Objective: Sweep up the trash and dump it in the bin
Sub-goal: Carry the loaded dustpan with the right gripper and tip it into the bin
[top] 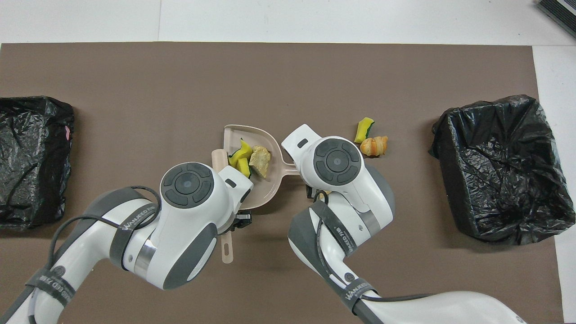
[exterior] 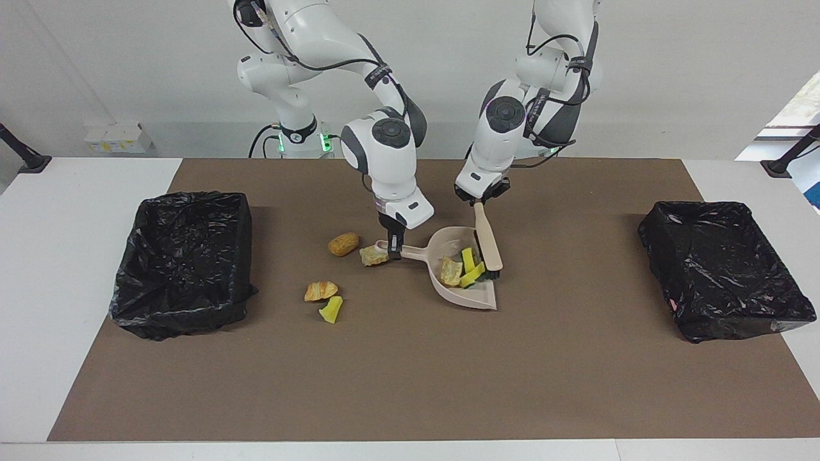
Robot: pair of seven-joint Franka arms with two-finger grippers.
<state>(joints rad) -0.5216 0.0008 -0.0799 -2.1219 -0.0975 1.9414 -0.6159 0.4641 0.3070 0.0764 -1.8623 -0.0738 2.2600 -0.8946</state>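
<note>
The right gripper (exterior: 394, 251) is raised above the tabletop (exterior: 410, 384), its fingers closed on the handle of the beige dustpan (exterior: 471, 296), which is at the middle of the brown mat. The left gripper (exterior: 479, 197) hangs over the dustpan's edge nearer the robots, clamped on the top of the brush (exterior: 488, 243) handle; the brush slants down so its dark bristles rest at the pan's side toward the left arm's end.

Three pieces of trash sit inside the pan: two yellow sponge chunks (exterior: 471, 266) and a tan bread lump (exterior: 450, 271). Four are on the mat: a pale lump (exterior: 373, 255) below the pan's raised handle just beside the right gripper, a brown potato-like piece (exterior: 343, 243) near it toward the right arm's end, and farther from the robots a croissant (exterior: 319, 291) with a yellow sponge chunk (exterior: 331, 310) beside it.

A bin lined with black plastic stands at the right arm's end (exterior: 186, 262), another at the left arm's end (exterior: 724, 269). Straps on both arms carry writing too small to read with certainty.
</note>
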